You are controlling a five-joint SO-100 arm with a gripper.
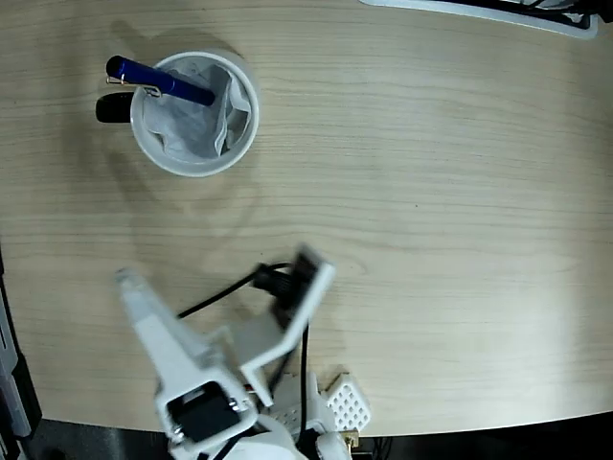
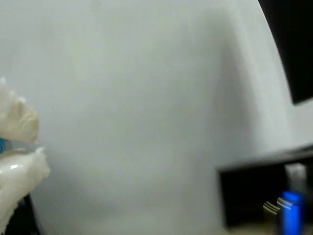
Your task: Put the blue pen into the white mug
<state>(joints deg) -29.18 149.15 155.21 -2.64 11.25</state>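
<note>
Office or lab workspace, pale wood-grain laminate table, edge of a white device at top, plain white wall in wrist view

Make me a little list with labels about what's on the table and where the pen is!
Table: light wooden tabletop
Mug: round white mug with black handle, crumpled white tissue inside
Pen: slim glossy blue pen resting in the mug, leaning over the rim by the handle
Arm: white robot arm at the bottom edge, away from the mug
Gripper: white gripper, holding nothing, looks open
</note>
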